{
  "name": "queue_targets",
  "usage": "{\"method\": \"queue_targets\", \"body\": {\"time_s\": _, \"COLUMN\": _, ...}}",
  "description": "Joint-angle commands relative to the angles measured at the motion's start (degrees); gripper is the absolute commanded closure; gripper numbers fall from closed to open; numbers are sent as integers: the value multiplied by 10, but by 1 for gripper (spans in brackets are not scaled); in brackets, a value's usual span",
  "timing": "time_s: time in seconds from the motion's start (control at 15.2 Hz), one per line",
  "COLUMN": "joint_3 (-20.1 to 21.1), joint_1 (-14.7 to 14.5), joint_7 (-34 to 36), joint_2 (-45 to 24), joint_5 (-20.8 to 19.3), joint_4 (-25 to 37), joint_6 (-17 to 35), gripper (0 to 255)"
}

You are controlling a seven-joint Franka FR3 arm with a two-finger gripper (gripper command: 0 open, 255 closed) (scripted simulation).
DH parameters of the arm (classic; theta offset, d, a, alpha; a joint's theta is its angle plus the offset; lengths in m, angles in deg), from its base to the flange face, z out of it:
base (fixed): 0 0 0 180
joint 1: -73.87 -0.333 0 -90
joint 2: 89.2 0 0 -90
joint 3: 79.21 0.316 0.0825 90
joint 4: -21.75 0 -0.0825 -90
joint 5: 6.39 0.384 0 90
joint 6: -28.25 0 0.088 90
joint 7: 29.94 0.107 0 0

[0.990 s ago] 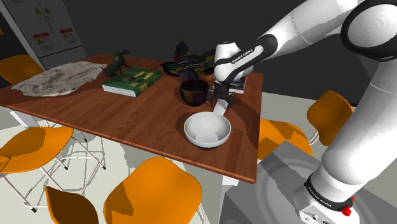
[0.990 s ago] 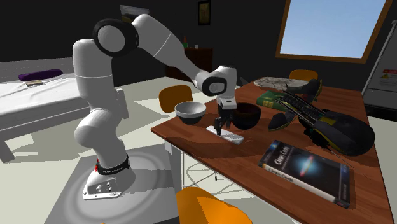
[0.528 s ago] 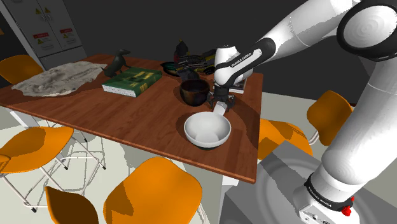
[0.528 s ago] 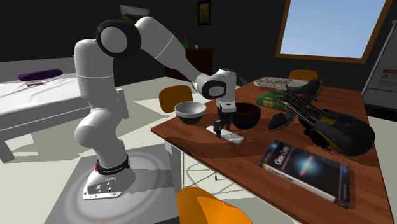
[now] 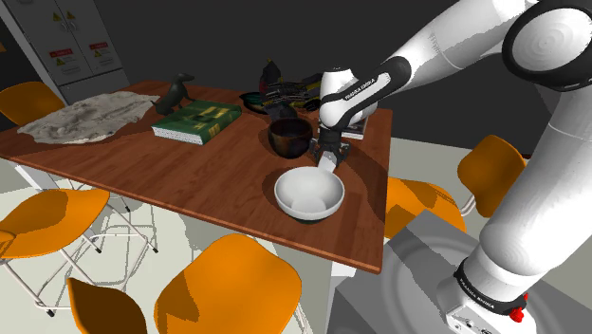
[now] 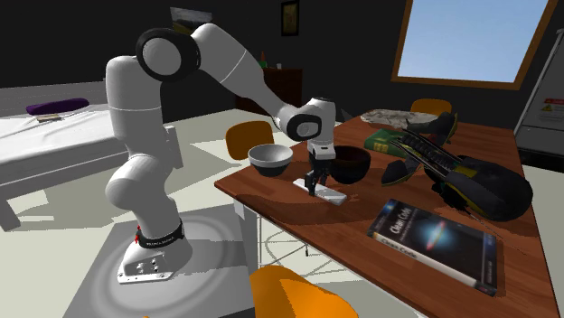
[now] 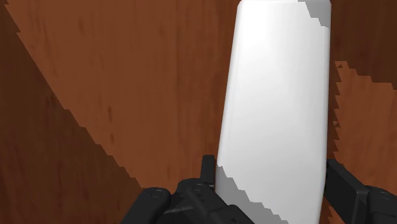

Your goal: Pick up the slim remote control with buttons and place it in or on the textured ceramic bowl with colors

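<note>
White arm, dark joints, black fingers

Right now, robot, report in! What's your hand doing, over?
Gripper down at table, fingers clasping white remote. Remote flat on it, not lifted. Dark bowl close beside; white bowl just nearer the stand.

At the wrist, the remote runs off the frame, far end cut away; over on the shoulder view the gripper covers most of it, and any buttons are too small to tell
</note>
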Motion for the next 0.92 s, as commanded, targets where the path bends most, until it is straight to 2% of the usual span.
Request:
{"method": "queue_targets", "body": {"time_s": 0.0, "joint_3": 0, "joint_1": 0, "joint_7": 0, "joint_2": 0, "joint_5": 0, "joint_4": 0, "joint_6": 0, "gripper": 255}}
{"method": "queue_targets", "body": {"time_s": 0.2, "joint_3": 0, "joint_1": 0, "joint_7": 0, "joint_2": 0, "joint_5": 0, "joint_4": 0, "joint_6": 0, "gripper": 255}}
{"method": "queue_targets", "body": {"time_s": 0.86, "joint_3": 1, "joint_1": 2, "joint_7": -9, "joint_2": 44, "joint_5": 12, "joint_4": 30, "joint_6": -73, "gripper": 255}}
